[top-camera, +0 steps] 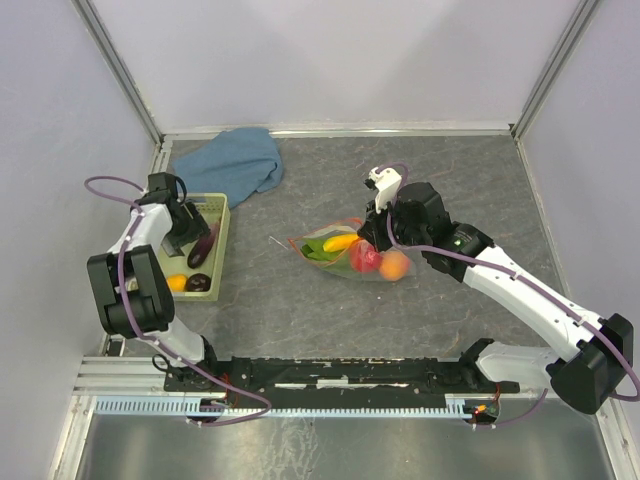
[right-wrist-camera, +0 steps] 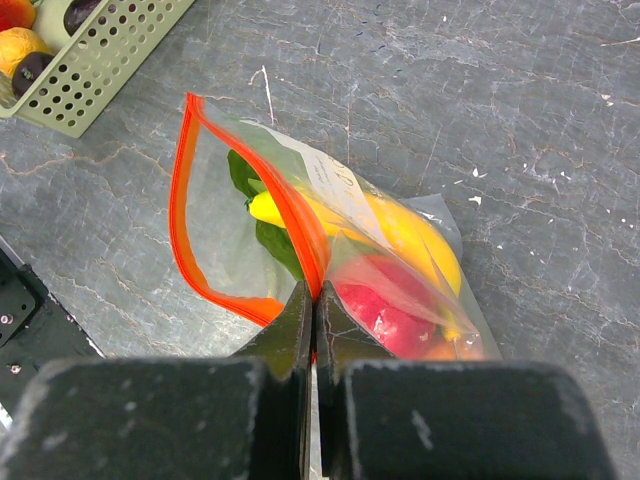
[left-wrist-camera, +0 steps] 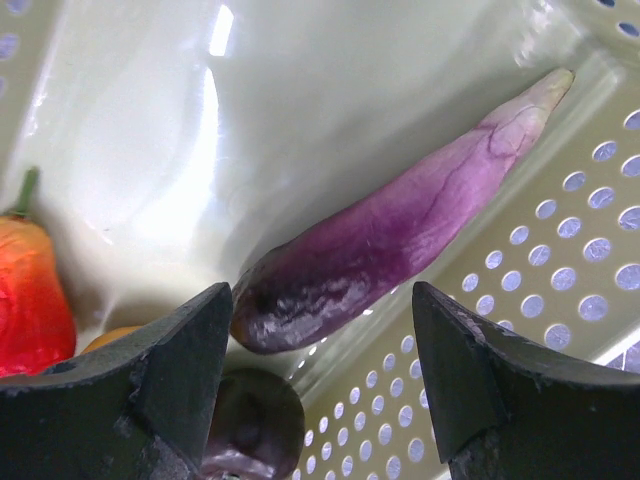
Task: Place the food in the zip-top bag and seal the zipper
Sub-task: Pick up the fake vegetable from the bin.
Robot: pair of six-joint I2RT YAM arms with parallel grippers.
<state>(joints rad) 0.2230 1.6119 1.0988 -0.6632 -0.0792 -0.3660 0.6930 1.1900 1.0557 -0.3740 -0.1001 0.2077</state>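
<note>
Crumpled blue cloth [top-camera: 235, 162], pale green perforated basket [top-camera: 221, 250], grey marbled table [top-camera: 420, 170]

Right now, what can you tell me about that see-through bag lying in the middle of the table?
The zip-top bag is clear, thin plastic with an orange-red zipper along its mouth, which gapes open. It lies on its side on the grey table, holding a yellow banana, a green leaf, a red fruit and an orange fruit. The right end effector is pinched shut on the zipper strip.
</note>
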